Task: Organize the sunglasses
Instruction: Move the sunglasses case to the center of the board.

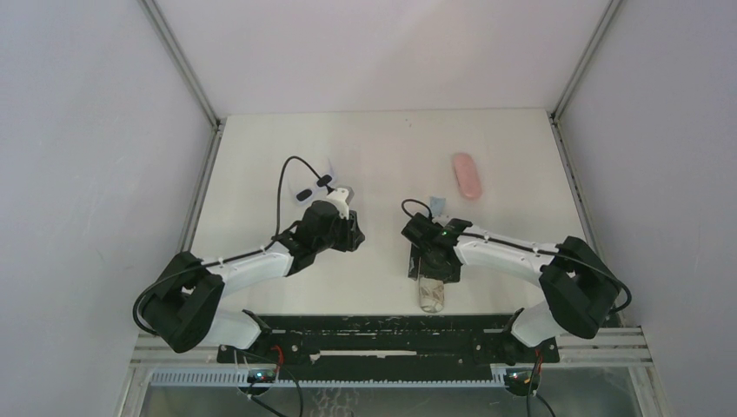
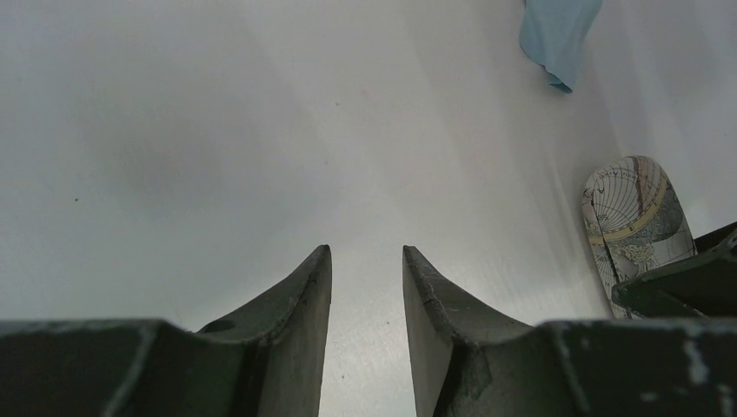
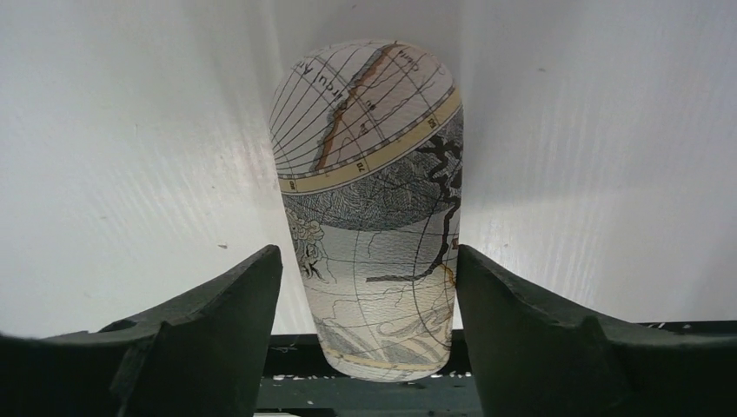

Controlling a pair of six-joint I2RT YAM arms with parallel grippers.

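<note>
Right hand (image 3: 367,254) open astride map-printed oval case (image 3: 369,156), cream, black gridlines

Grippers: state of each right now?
Left gripper: open, empty.
Right gripper: open, map-print case between its fingers.

A white table (image 1: 261,174) carries a few loose things. A pink oval case (image 1: 467,175) lies shut towards the far right corner, its long side running roughly from far edge to near edge. Closer to the middle, a crumpled bit of light-blue cloth (image 2: 556,39) sits just a little apart from it. Right of centre by the near edge lies a rounded case printed with an old map (image 3: 374,200), grid lines and a yellow band across it, pointing lengthwise towards the far edge.
</note>
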